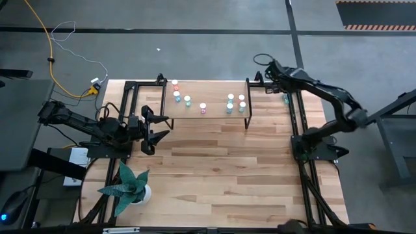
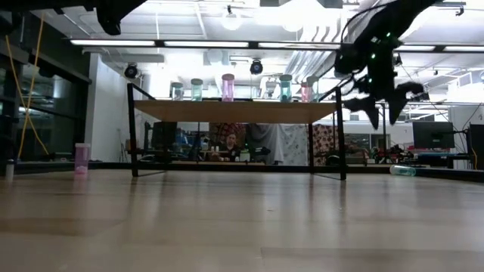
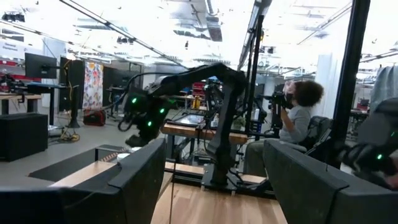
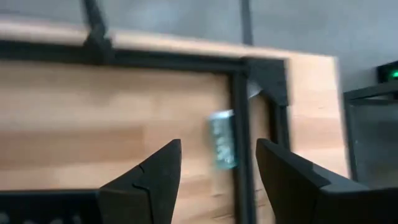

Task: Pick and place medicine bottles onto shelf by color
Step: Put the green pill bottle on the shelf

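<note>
**Spotter:** Which bottle are you going for, and from which side?

**Me:** The teal bottle (image 4: 222, 139) lying on its side at the far right corner of the table (image 1: 214, 169), close to the black frame rail (image 4: 244, 143). My right gripper (image 4: 217, 168) hangs above it, fingers spread and holding nothing. In the right wrist view the bottle shows in the gap between them, a little ahead of the tips.

**Spotter:** How does its long axis run?

**Me:** Roughly along the rail, so as I judge it the fingers would close across its width. The rail right beside it is my worry; one finger has little room there.

**Spotter:** And the left arm?

**Me:** The left gripper (image 1: 153, 123) is part open and empty, high at the left end of the shelf (image 1: 214, 112), well apart from that bottle. The right arm is plainly nearer.

**Spotter:** The rest?

**Me:** Eight bottles already stand on the shelf top; one pink bottle (image 2: 82, 159) stands on the table to its left.
</note>
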You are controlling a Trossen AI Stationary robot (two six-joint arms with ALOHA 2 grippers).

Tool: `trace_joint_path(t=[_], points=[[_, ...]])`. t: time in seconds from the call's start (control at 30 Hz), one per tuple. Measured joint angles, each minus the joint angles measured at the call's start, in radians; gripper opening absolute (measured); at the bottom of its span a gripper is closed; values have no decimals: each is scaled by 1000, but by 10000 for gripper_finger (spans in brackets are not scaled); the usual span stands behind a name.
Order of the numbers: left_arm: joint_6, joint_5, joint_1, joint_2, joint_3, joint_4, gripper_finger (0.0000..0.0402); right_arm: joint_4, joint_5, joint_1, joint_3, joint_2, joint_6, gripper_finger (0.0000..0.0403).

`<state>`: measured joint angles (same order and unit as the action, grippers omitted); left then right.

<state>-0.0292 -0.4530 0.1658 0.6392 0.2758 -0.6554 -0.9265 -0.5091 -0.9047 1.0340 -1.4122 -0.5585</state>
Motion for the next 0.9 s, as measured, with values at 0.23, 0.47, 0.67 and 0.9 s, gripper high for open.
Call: trace_joint_path(t=[0.23, 0.47, 0.67, 0.9], points=[[0, -2, 0, 0, 0, 3, 257, -16, 6, -21, -1, -142, -39, 199], [0, 0, 0, 0, 0, 4, 257, -21, -55, -19, -1, -274, -113, 199], [0, 0, 0, 0, 0, 4, 257, -27, -128, -17, -1, -372, -157, 199], [0, 1, 0, 0, 0, 7, 257, -25, -145, -19, -1, -393, -168, 199]])
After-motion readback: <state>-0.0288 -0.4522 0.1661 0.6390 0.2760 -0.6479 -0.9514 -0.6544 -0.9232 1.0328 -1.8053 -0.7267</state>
